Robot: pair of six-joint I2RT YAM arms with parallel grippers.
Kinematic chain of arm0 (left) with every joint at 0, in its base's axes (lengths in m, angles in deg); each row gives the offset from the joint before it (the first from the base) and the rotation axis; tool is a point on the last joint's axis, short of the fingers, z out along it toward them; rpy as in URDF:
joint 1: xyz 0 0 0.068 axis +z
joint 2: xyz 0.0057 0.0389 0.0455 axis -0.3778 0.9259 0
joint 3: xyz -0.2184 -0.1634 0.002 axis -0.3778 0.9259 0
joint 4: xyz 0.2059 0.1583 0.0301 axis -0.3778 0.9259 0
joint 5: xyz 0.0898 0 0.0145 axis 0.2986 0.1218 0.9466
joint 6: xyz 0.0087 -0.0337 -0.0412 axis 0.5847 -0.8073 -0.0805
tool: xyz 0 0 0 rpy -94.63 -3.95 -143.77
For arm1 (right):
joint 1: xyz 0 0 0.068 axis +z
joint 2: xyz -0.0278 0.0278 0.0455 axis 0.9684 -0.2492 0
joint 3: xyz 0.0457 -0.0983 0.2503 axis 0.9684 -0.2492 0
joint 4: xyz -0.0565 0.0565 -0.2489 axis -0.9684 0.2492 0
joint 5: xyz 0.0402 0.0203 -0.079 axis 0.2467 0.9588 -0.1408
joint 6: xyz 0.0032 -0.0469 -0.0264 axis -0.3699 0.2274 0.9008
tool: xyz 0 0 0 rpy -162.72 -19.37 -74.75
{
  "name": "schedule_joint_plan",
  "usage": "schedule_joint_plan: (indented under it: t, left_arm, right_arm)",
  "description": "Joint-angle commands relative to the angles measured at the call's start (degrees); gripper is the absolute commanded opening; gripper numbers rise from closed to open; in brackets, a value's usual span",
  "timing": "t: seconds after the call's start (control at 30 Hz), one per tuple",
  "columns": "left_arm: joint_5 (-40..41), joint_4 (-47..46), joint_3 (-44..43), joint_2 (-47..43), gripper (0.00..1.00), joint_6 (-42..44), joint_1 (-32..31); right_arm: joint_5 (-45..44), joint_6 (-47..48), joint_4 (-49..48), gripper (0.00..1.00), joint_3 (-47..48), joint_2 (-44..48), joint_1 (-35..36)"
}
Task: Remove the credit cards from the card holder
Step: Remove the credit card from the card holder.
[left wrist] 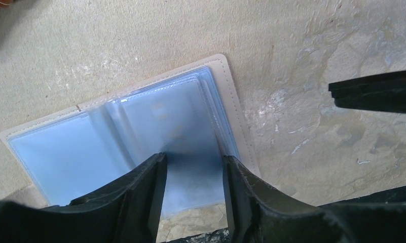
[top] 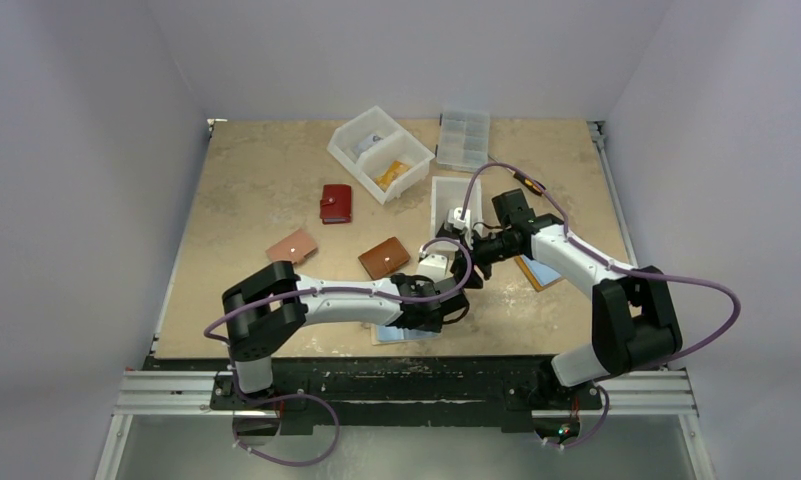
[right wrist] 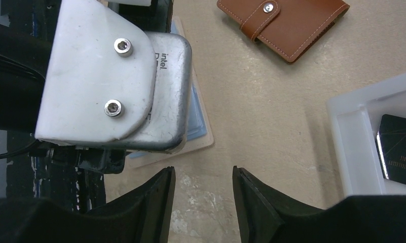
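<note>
The card holder lies open on the table near the front edge, cream-edged, with clear bluish sleeves facing up. It also shows as the card holder under the left arm and the card holder beside the left wrist's silver camera. My left gripper hangs low over its right-hand sleeve, jaws apart, nothing pinched between them. Just right of it, my right gripper is open over bare table. One black credit card lies in the white tray. No card shows in the sleeves.
A brown snap wallet lies just behind the grippers, with a red wallet and a tan wallet further left. A divided white bin and a clear organiser box stand at the back. A light blue flat piece lies under the right arm.
</note>
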State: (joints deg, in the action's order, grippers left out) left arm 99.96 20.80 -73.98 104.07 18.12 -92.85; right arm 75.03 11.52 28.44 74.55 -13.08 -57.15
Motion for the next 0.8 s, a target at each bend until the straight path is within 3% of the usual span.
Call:
schedule_joint_plan:
  t: [0.0, 0.1, 0.27, 0.43, 0.63, 0.77]
  left_arm:
    - [0.1, 0.41, 0.96, -0.32, 0.43, 0.16, -0.19]
    - [0.31, 1.04, 1.48, -0.29, 0.33, -0.36, -0.1]
    - [0.86, -0.24, 3.54, -3.55, 0.24, -1.24, 0.19]
    - [-1.07, -6.99, 10.89, -10.72, 0.15, -4.16, 2.38]
    - [-3.55, -13.42, 24.6, -23.3, 0.15, -12.26, 7.51]
    - [-3.29, -13.26, 34.31, -33.37, 0.35, -20.94, 10.7]
  right_arm:
    - [1.77, -0.31, -0.92, 0.53, -0.33, 1.82, -0.22]
    - [1.77, -0.23, -0.92, 0.53, -0.46, 2.15, -0.22]
    - [1.65, 0.01, -0.79, 0.53, -0.98, 2.94, -0.27]
    - [0.29, 1.35, 0.25, 0.53, -1.13, 3.61, -0.23]
    - [0.61, 2.39, 0.73, 0.53, -1.19, 3.97, -0.22]
    - [1.03, 2.83, 0.99, 0.53, -1.28, 3.92, -0.22]
